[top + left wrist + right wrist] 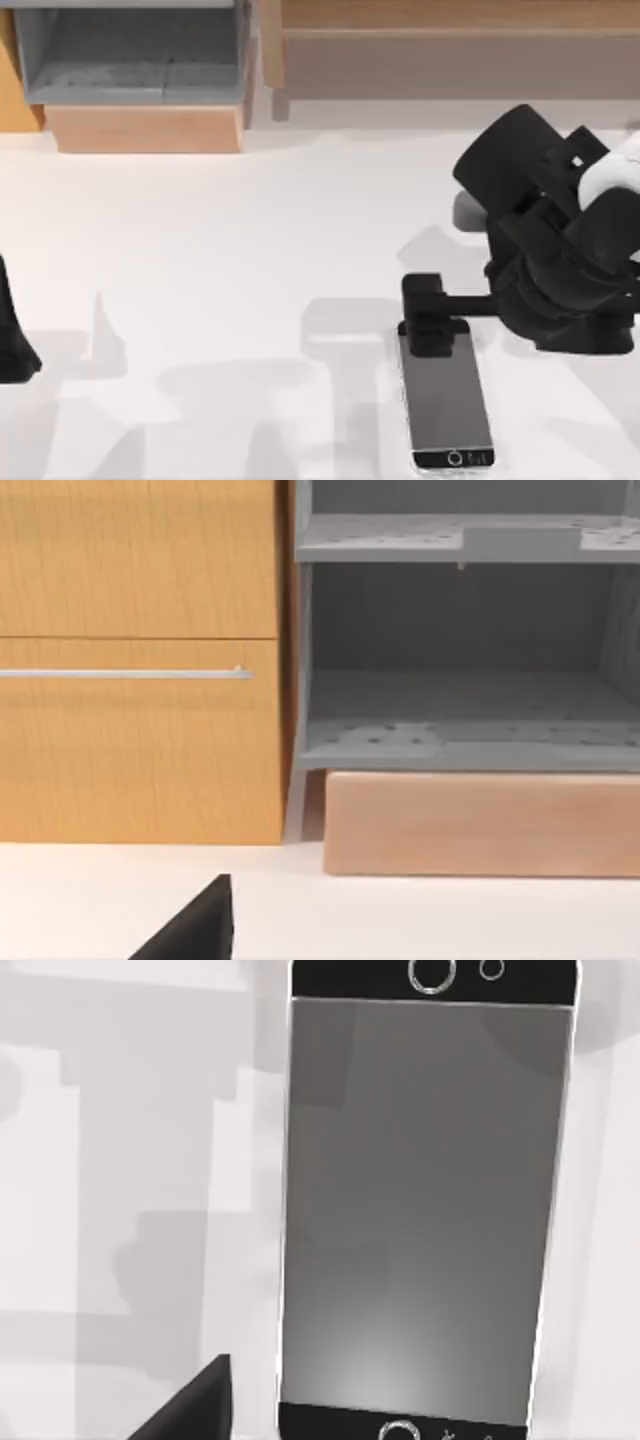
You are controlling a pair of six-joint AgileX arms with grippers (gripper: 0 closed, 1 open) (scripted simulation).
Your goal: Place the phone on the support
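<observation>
Right pincer | over phone far end | grip: cannot tell

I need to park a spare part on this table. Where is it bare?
Bare: the middle, between the left claw and the phone, up to the wooden block. Crowded: the right side, where the right claw is over the phone's top end.
</observation>
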